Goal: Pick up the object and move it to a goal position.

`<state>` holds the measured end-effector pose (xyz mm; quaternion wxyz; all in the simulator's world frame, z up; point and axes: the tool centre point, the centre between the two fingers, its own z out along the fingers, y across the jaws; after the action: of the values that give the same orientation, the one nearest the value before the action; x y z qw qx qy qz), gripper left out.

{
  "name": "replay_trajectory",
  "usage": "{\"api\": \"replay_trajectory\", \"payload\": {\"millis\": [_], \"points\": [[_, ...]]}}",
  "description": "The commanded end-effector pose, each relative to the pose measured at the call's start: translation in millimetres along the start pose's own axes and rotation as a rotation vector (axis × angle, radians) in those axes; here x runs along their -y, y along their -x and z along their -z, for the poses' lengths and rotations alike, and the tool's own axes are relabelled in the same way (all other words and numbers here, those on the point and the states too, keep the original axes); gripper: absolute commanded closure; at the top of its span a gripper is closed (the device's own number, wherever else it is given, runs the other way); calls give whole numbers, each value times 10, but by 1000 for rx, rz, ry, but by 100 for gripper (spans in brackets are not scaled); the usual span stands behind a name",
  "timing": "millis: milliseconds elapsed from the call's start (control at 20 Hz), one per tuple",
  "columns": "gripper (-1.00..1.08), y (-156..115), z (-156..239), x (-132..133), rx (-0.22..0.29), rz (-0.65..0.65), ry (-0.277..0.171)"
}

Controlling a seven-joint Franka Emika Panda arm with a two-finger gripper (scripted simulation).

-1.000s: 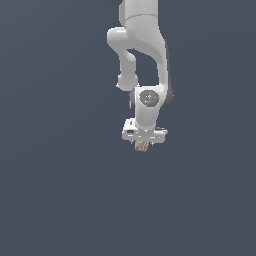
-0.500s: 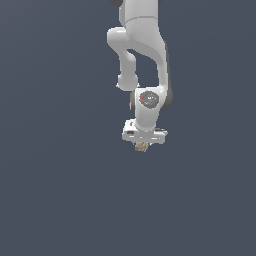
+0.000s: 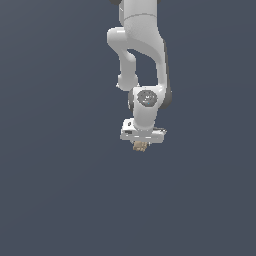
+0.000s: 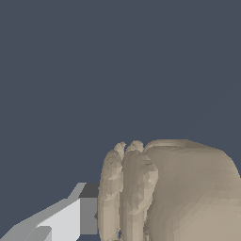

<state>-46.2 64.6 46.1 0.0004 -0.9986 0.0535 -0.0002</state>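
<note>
The object [image 3: 140,147] is a small tan-beige lumpy item with darker ridges, held just under the white gripper bar in the exterior view. My gripper [image 3: 141,144] points down and is shut on it, with the fingers mostly hidden behind the object. In the wrist view the object [image 4: 174,193] fills the near corner, and one grey-white finger [image 4: 70,219] presses against its ridged side. The other finger is hidden. No goal marker shows in either view.
The white arm [image 3: 142,55] comes down from the top of the exterior view to the wrist joint [image 3: 146,98]. Around it there is only a plain dark blue-grey background [image 3: 50,175].
The gripper with the object has shifted very slightly toward the exterior view's left, and the gripper bar has turned a little. The object stays held.
</note>
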Motion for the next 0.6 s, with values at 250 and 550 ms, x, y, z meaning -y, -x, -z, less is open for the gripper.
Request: {"api": "replay_trajectory", "payload": {"millis": [250,550], "points": [[108,-110,334,-427,-1,-1,0],[108,-260,771,-989,0,-2,-1]]}}
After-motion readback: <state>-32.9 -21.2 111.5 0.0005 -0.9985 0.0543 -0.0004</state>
